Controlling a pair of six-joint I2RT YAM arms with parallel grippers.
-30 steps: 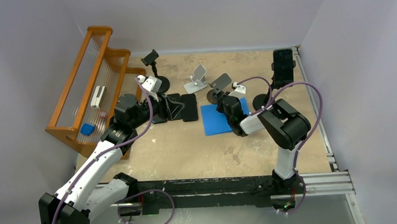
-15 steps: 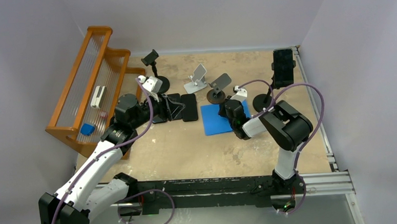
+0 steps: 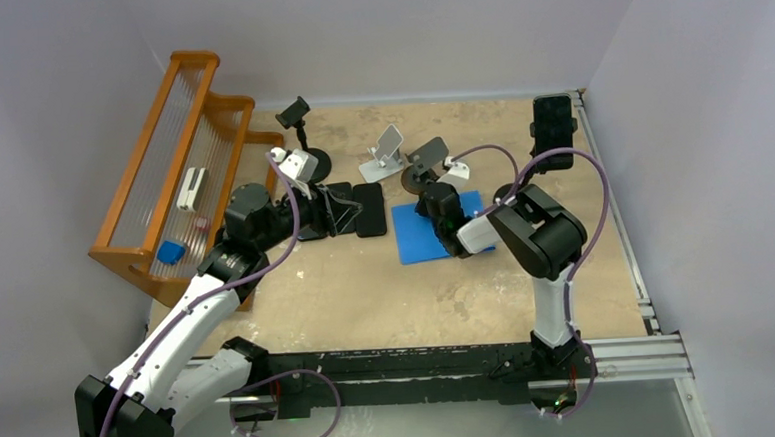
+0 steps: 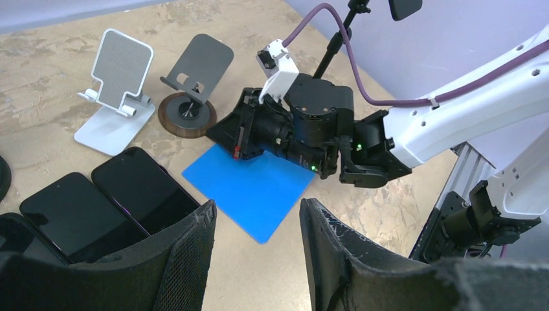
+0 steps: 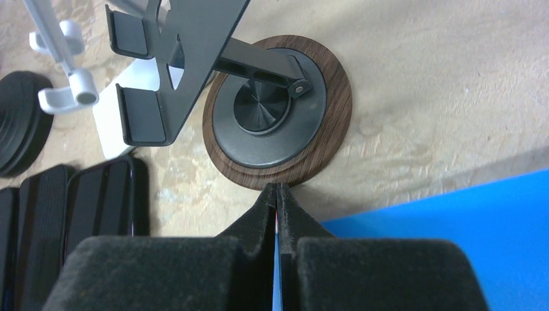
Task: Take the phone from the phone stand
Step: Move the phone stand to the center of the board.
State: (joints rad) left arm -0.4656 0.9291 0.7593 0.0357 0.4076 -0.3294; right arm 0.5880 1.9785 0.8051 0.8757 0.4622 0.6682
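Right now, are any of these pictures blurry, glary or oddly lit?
Top external view: even, soft light, faint shadows, nothing blurred. Left wrist view: the left tool looms large, slightly soft up close. Right wrist view: the right tool looks slightly fuzzy, the stand base crisp.

Orange wood rack (image 3: 187, 64) at far L, w/ white item (image 3: 192, 189) & small blue item (image 3: 170, 252) inside. Blue mat (image 3: 416, 235) flat mid-table. Just behind it: white stand (image 3: 385, 154) beside grey stand (image 3: 427, 161) on round wood-rimmed base. Black phones (image 3: 369, 209) flat, side by side, L of mat.
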